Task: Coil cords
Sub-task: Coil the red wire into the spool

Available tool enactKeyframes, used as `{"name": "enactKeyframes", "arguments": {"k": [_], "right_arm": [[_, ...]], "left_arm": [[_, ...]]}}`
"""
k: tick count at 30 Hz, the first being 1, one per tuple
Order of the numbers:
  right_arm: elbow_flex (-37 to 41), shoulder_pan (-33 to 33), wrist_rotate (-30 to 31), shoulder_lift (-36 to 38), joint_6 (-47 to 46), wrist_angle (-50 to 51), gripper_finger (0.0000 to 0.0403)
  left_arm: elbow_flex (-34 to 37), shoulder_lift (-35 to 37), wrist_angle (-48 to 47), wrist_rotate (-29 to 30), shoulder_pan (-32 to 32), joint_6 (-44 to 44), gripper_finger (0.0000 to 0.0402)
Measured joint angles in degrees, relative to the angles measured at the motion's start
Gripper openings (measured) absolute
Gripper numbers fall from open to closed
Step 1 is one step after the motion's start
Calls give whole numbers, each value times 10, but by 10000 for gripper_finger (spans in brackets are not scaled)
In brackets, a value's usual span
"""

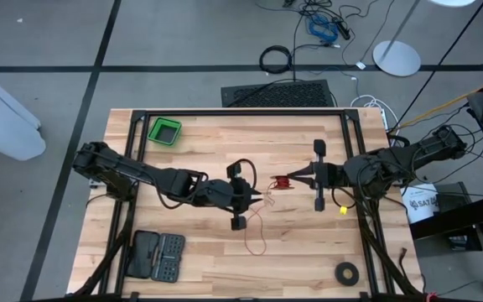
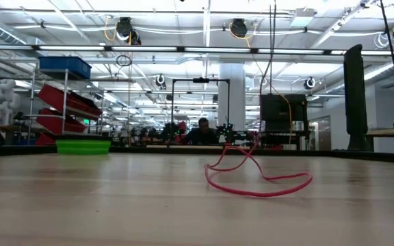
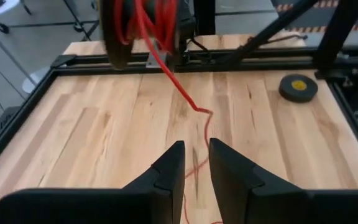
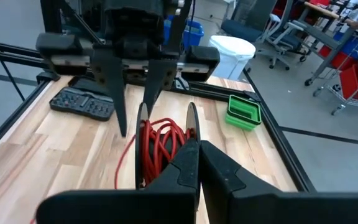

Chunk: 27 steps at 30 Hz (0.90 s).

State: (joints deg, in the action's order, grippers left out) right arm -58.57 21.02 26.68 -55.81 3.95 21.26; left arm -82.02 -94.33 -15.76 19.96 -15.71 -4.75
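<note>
The cord is red and wound on a small black spool held above the table's middle, with my right gripper shut on it from the right. Its thin red tail drops from the spool to the wood and lies there in a loose loop. My left gripper stands open just left of the spool, facing it. In the left wrist view the tail runs past the gap of that gripper. The right wrist view shows its two fingers spread behind the spool. My right gripper pinches the spool between its two fingers at the side nearest to it, coming almost level from the table's right. The spool stands on edge, lifted clear of the wood, with the tail hanging slack below. My left gripper: I cannot tell whether the tail touches its fingers.
A green bin sits at the far left and a black tool case at the near left. A black tape ring lies at the near right. Black frame rails edge the table. Bare wood lies between the arms and the near edge.
</note>
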Motion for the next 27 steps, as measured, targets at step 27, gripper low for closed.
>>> {"name": "enactKeyframes", "arguments": {"k": [27], "right_arm": [[0, 0, 0, 0, -1, 0, 0]], "left_arm": [[0, -22, 201, 155, -46, 159, 80]]}}
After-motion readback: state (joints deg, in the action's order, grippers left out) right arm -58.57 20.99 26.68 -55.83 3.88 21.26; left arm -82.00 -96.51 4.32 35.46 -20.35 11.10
